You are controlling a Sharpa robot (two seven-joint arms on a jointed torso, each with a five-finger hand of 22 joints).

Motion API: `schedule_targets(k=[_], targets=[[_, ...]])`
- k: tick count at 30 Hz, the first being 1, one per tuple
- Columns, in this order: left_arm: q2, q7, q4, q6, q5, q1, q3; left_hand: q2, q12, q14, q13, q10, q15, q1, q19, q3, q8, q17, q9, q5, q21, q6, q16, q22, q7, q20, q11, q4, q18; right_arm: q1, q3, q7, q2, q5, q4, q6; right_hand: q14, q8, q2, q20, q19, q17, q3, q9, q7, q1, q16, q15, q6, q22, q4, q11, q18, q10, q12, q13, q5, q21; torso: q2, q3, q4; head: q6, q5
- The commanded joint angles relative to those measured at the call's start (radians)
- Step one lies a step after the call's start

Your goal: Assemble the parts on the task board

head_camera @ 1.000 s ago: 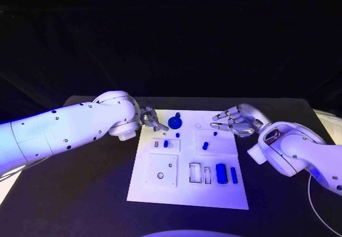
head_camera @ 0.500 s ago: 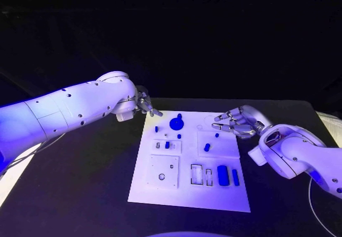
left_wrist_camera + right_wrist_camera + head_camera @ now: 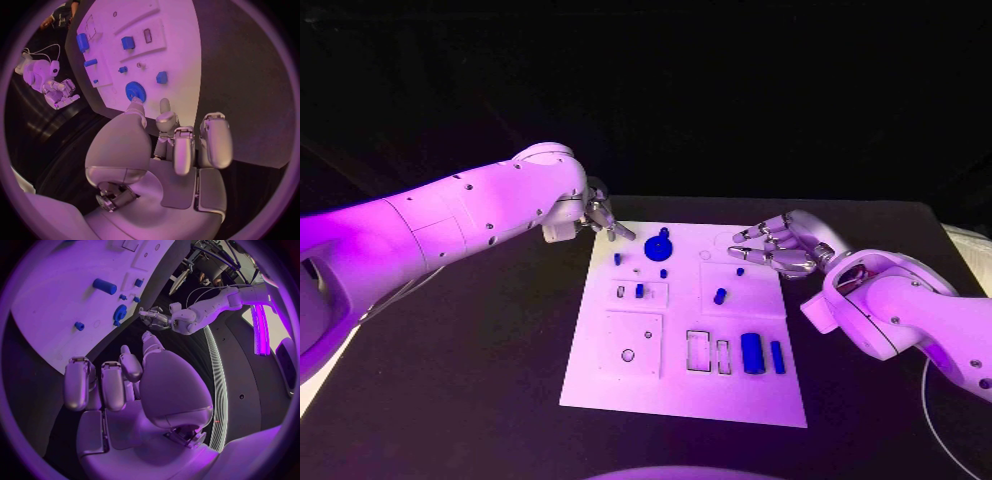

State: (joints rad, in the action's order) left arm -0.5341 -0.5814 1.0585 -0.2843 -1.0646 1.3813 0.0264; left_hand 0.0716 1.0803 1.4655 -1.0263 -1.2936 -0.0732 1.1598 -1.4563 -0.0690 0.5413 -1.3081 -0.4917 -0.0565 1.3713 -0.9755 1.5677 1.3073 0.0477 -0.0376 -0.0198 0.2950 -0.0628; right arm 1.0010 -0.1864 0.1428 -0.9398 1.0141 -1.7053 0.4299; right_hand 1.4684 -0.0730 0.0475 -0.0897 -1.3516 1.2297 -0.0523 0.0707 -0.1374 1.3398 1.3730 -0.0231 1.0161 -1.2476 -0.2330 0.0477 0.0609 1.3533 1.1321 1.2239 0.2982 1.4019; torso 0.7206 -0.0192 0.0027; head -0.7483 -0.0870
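**Inspector:** Start at the near edge of the white rectangular task board (image 3: 682,385). What is in place?

**Assistant:** The near strip is bare. Next comes a raised square plate with a small oval opening (image 3: 632,343), nothing seated in it. Beside it stand two empty rectangular slots (image 3: 707,351), and just right of those lie a thick blue oblong block (image 3: 753,352) and a thinner blue bar (image 3: 777,356), side by side. Whether they sit in recesses or lie loose cannot be told.

**Inspector:** Further back?

**Assistant:** A small blue peg stands on a low plate (image 3: 639,291) next to an open slot; a short blue cylinder (image 3: 718,296) sits on the right-hand plate. Beyond these are two tiny blue studs (image 3: 617,259), then the flat blue toothed gear (image 3: 658,247) near the far edge.

**Inspector:** The hands?

**Assistant:** The left robot hand (image 3: 600,217) hangs over the far left corner of the board, fingers loosely curled but apart, nothing between them. The right robot hand (image 3: 776,248) hovers at the far right edge, fingers half-bent and separated, likewise holding nothing. Neither touches a part.

**Inspector:** Your assessment?

**Assistant:** Early stage, in my judgement. Several openings remain unfilled and most blue parts appear unplaced. The gear lies nearest the left robot hand and is a likely next pick on the white board.
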Motion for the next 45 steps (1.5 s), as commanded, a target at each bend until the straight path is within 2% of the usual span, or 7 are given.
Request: schedule_targets(k=[1,12,24,31,39,45], targets=[[0.008,0.013,-0.011,-0.065,0.007,-0.004,0.003,-0.007,0.005,0.105,-0.002,-0.011,-0.005,-0.01,-0.008,-0.008,0.003,-0.263,0.001,0.005,0.005,-0.009,0.003,0.076,0.001,0.003,0.0,-0.002,0.006,-0.001,0.0,-0.014,0.001,0.001,-0.002,0.003,0.034,-0.002,-0.01,0.001,0.007,-0.001,-0.008,0.001,0.001,0.001,-0.004,0.0,-0.002,0.002,0.0,0.003,0.016,-0.007,-0.002,-0.001,0.007,-0.007,-0.002,-0.0026,-0.0006,-0.001,0.0],[0.014,0.001,-0.018,-0.074,0.007,-0.008,0.007,-0.029,0.017,0.105,-0.013,-0.021,-0.008,-0.008,-0.015,-0.014,0.009,-0.263,0.0,0.003,0.015,-0.018,0.003,0.087,-0.003,0.007,-0.005,-0.004,0.009,-0.002,0.0,-0.014,0.0,0.001,-0.002,0.003,0.034,-0.002,-0.01,0.001,0.007,-0.002,-0.008,0.001,0.001,0.002,-0.005,0.0,-0.001,0.002,0.0,0.003,0.016,-0.007,-0.003,-0.002,0.009,-0.007,-0.002,-0.0024,0.0001,-0.001,-0.001],[0.016,-0.015,-0.023,-0.106,0.007,-0.01,0.009,-0.04,0.023,0.105,-0.017,-0.025,-0.01,0.005,-0.02,-0.013,0.013,-0.263,-0.001,0.001,0.023,-0.021,0.003,0.094,-0.006,0.009,-0.007,-0.006,0.012,-0.002,0.0,-0.014,0.001,0.001,-0.002,0.003,0.034,-0.002,-0.01,0.001,0.007,-0.002,-0.008,0.001,0.001,0.002,-0.005,0.0,-0.001,0.002,0.0,0.003,0.016,-0.007,-0.003,-0.002,0.009,-0.007,-0.002,-0.0016,0.0001,-0.002,-0.005],[0.019,-0.019,-0.03,-0.12,0.007,-0.017,0.011,-0.05,0.025,0.105,-0.018,-0.027,-0.011,0.015,-0.022,-0.011,0.015,-0.263,-0.003,-0.001,0.025,-0.021,0.003,0.097,-0.007,0.01,-0.008,-0.007,0.012,-0.003,0.0,-0.014,0.002,0.001,-0.001,0.005,0.034,-0.002,-0.01,0.001,0.007,-0.002,-0.008,0.001,0.001,0.002,-0.005,0.0,-0.001,0.002,0.0,0.003,0.016,-0.007,-0.003,-0.002,0.009,-0.007,-0.001,-0.0008,0.0009,-0.003,-0.004],[0.021,-0.018,-0.029,-0.117,0.009,-0.024,0.011,-0.055,0.024,0.105,-0.017,-0.026,-0.012,0.019,-0.021,-0.009,0.016,-0.263,-0.004,-0.001,0.024,-0.021,0.003,0.097,-0.007,0.011,-0.008,-0.006,0.012,-0.003,0.0,-0.013,0.002,0.001,0.001,0.003,0.034,-0.002,-0.01,0.001,0.007,-0.002,-0.008,0.001,0.001,0.002,-0.005,0.0,-0.001,0.002,0.0,0.003,0.016,-0.007,-0.003,-0.002,0.009,-0.007,-0.001,-0.0014,0.0003,-0.005,-0.006],[0.021,-0.016,-0.029,-0.109,0.014,-0.025,0.011,-0.069,0.026,0.105,-0.017,-0.027,-0.013,0.03,-0.022,-0.004,0.019,-0.263,-0.006,-0.001,0.024,-0.02,0.003,0.098,-0.008,0.012,-0.009,-0.008,0.012,-0.004,0.0,-0.013,0.003,0.001,0.001,0.003,0.034,-0.003,-0.012,0.001,0.006,-0.001,-0.009,0.001,0.001,0.003,-0.005,0.0,-0.001,0.002,0.0,0.002,0.016,-0.006,-0.002,-0.001,0.012,-0.007,-0.002,-0.0016,0.0009,-0.008,-0.004]])
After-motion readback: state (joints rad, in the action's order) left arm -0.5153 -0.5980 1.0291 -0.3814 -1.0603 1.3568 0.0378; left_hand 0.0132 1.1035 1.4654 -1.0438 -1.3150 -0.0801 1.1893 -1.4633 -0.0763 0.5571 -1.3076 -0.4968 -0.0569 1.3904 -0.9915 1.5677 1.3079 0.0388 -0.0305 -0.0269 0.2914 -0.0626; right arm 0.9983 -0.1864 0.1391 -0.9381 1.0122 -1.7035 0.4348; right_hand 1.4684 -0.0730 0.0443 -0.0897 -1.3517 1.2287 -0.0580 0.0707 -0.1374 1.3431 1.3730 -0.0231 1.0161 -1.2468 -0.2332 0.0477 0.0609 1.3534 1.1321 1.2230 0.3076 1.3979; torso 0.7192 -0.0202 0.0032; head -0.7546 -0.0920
